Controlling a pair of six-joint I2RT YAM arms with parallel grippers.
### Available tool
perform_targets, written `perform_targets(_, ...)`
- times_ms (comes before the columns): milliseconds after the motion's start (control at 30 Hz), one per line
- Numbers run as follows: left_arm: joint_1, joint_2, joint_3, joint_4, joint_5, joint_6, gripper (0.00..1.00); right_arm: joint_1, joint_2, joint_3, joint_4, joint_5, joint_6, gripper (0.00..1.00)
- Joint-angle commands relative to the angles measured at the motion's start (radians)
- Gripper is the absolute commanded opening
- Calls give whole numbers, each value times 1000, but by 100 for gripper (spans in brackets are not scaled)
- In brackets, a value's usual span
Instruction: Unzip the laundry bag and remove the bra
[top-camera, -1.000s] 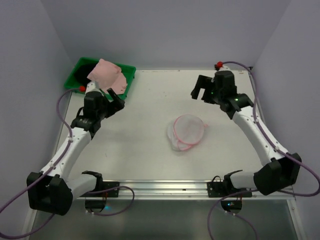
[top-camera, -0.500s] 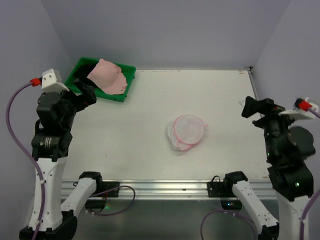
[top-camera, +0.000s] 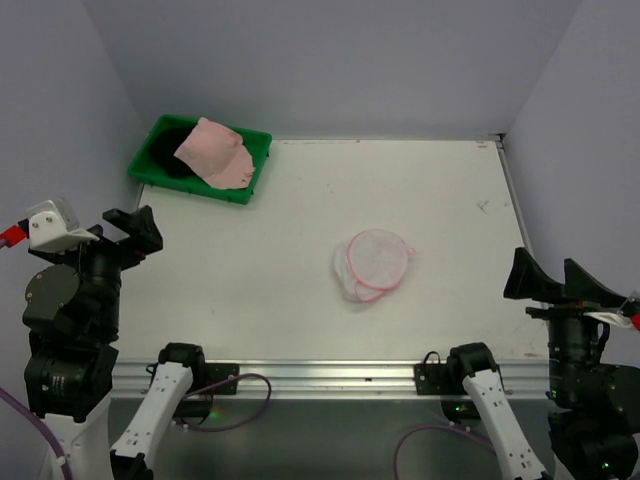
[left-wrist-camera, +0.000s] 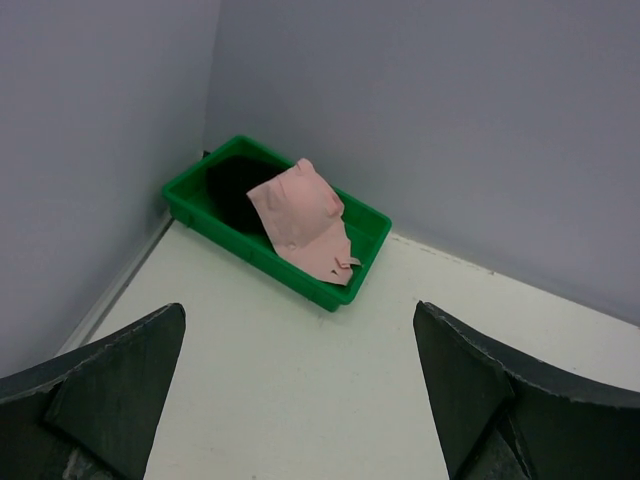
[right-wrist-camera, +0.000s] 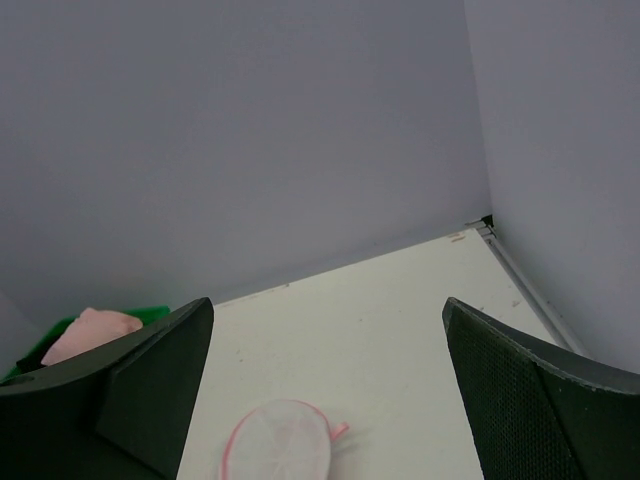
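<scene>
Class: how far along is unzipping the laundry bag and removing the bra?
Seemingly done: a pink bra-like garment lies on the green rectangular tray, and the round white mesh laundry bag with pink rim sits alone mid-table. In hand: nothing; left pincer and right pincer are open, empty. Left: apparently nothing.

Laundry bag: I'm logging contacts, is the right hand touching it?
Apart. The top external view shows bare table between the laundry bag and the right hand at the near right edge.

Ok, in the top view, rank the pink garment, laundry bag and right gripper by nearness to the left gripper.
1. pink garment, in the green tray, far left corner.
2. laundry bag, table centre.
3. right gripper, opposite side.
</scene>
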Motion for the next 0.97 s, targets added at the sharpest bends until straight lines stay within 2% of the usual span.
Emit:
perform_targets(0, -8, 0, -16, -42, -48, -2, 100, 2, -18, -14, -6, -23, -33, 99)
perform_targets(333, -17, -20, -84, -31, -26, 1, 100, 2, -27, -33, -7, -31, -36, 99)
perform_targets(933, -17, -6, -99, -19, -6, 1, 100, 2, -3, -33, -1, -51, -53, 99)
